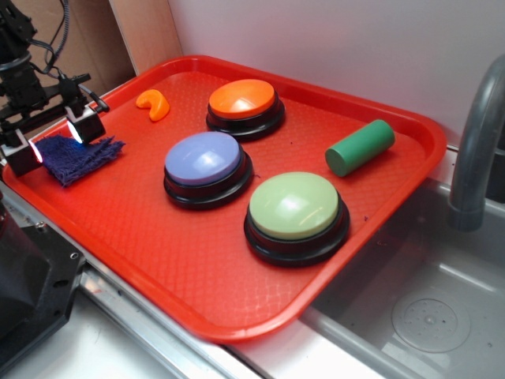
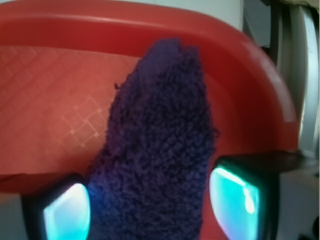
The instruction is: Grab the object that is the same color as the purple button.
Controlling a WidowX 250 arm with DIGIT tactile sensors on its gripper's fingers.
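On the red tray (image 1: pixel 158 260) beside a steel sink (image 1: pixel 410 316), the open hand (image 1: pixel 57 140) straddles the purple cloth (image 1: pixel 79 156).

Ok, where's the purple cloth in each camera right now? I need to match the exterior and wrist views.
Exterior: the purple cloth lies at the far left of the red tray, between the fingers of the gripper.
Wrist: the cloth fills the centre, running from the bottom edge up toward the tray rim, fingers either side.
Shared landmark: the tray's raised red rim beside the cloth.
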